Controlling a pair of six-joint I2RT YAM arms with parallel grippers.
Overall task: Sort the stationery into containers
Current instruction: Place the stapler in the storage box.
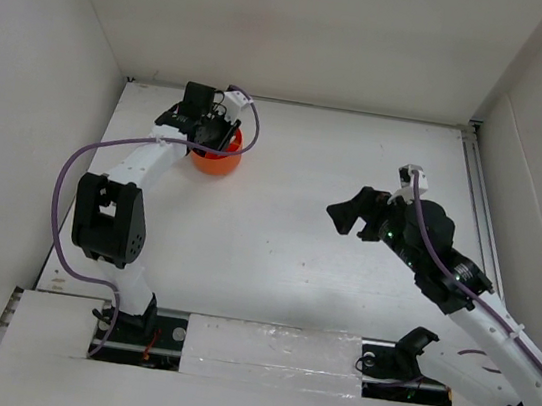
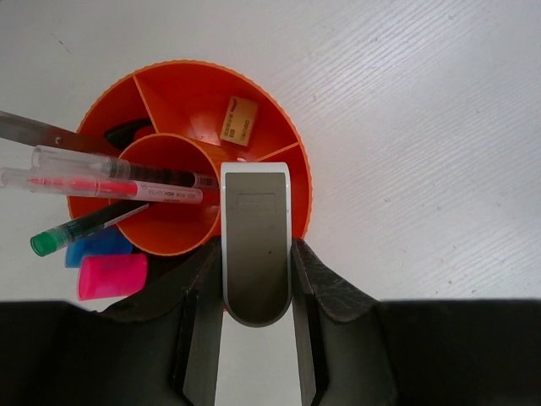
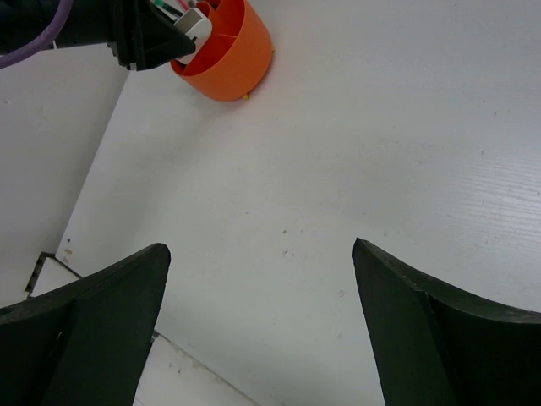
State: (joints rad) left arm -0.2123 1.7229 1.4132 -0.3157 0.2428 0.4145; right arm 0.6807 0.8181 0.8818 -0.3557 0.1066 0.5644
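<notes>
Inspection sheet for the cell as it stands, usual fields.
Surface: white table, faint specks mid-table.
Job's things: orange tub at far left; pens and a green-capped marker in its central cup; pink- and blue-capped things outside that cup; tan eraser in an outer compartment.
Clutter: nothing seen.
Grippers: left gripper shut on a white eraser over the tub; right gripper open, empty, above the table.
Cables: purple cable looped along the left arm; another on the right arm.
Surroundings: white walls on three sides.
</notes>
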